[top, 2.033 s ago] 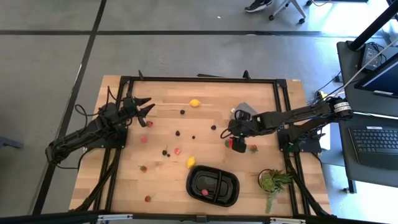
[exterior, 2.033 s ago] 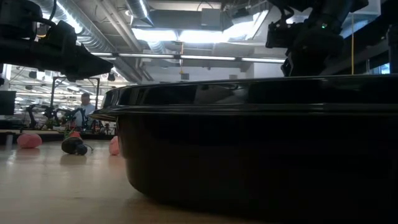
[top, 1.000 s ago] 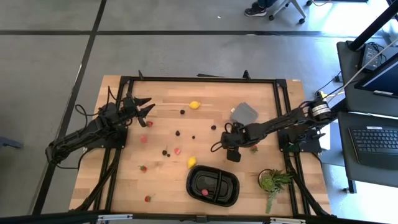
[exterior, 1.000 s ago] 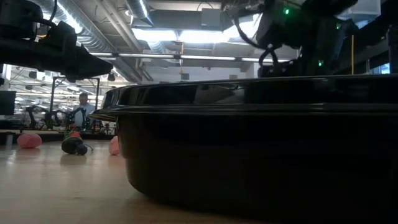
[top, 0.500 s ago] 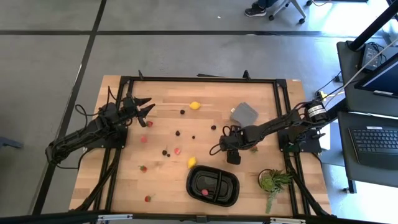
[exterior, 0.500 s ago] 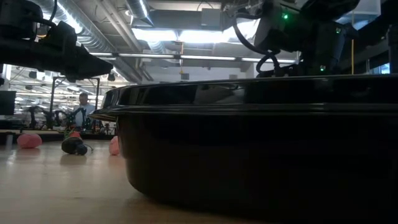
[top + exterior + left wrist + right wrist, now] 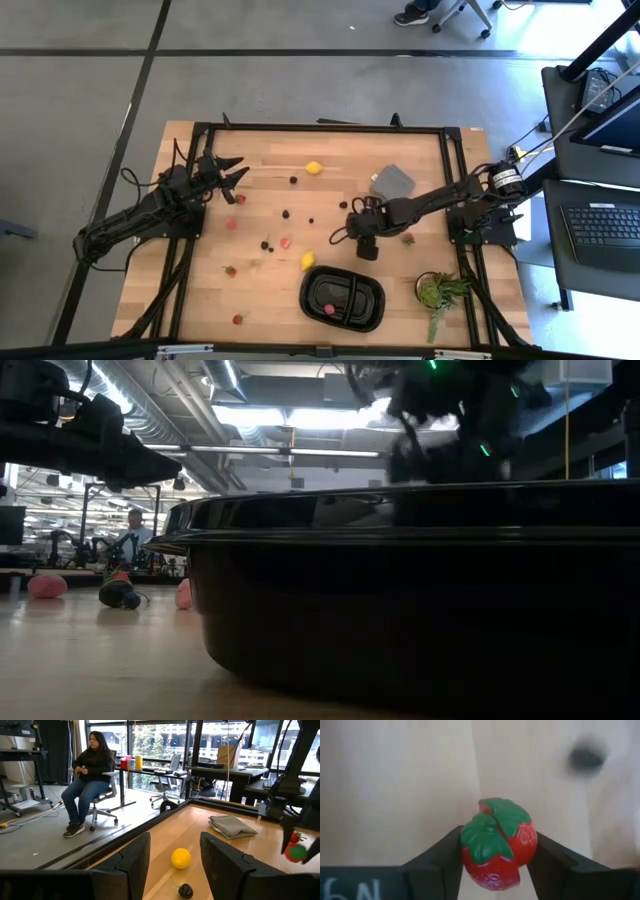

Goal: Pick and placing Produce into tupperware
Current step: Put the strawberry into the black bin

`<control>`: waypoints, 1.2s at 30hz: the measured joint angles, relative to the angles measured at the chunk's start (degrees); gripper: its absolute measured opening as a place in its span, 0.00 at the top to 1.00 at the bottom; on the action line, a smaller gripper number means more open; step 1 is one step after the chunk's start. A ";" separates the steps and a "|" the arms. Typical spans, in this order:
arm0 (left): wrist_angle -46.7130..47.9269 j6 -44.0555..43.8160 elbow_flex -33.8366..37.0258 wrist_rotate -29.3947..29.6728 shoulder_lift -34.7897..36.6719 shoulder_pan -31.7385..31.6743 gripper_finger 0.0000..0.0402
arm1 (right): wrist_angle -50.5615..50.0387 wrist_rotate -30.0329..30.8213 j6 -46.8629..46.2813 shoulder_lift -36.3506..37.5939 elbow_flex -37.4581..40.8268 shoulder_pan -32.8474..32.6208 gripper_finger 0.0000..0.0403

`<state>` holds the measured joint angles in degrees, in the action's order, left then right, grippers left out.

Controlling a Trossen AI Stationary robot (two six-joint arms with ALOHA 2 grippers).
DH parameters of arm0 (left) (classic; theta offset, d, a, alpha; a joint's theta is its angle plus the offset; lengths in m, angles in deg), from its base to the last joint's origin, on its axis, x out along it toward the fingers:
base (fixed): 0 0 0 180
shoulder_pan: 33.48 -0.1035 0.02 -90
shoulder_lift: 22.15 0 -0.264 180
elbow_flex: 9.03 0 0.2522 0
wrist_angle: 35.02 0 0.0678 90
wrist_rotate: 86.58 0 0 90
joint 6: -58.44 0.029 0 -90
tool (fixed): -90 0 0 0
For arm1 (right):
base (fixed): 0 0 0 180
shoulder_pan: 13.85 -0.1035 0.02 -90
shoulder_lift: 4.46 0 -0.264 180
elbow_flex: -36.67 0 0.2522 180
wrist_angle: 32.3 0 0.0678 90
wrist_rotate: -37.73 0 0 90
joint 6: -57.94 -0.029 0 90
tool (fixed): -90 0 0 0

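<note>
Wooden table (image 7: 270, 290): tupperware (image 7: 342, 300) beside lemon (image 7: 308, 261), plant (image 7: 437, 293).

Two arms work one table (image 7: 270, 300). On it lie two lemons (image 7: 314, 167) (image 7: 308, 261), about five dark berries (image 7: 286, 213) and several strawberries (image 7: 231, 224), one more strawberry (image 7: 499, 843) being held. There is one black tray (image 7: 343, 300), one grey cloth (image 7: 393, 181) and one plant (image 7: 437, 292).
</note>
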<state>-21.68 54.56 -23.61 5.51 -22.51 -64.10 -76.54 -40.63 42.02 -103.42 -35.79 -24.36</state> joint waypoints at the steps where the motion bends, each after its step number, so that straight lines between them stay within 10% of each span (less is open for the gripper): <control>1: 0.00 0.00 0.00 0.00 0.00 0.01 0.59 | -0.20 -0.24 0.11 0.04 -1.63 -0.08 0.54; 12: 0.00 0.00 0.00 0.00 0.00 0.01 0.59 | 16.24 -17.63 3.18 0.11 -11.04 -5.72 0.54; 36: 0.47 -0.13 0.00 0.00 0.00 0.01 0.59 | 27.90 -19.32 -12.39 -12.22 -9.94 -13.97 0.47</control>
<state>-21.22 54.43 -23.61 5.51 -22.51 -64.09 -48.63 -59.96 29.63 -115.64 -45.73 -38.34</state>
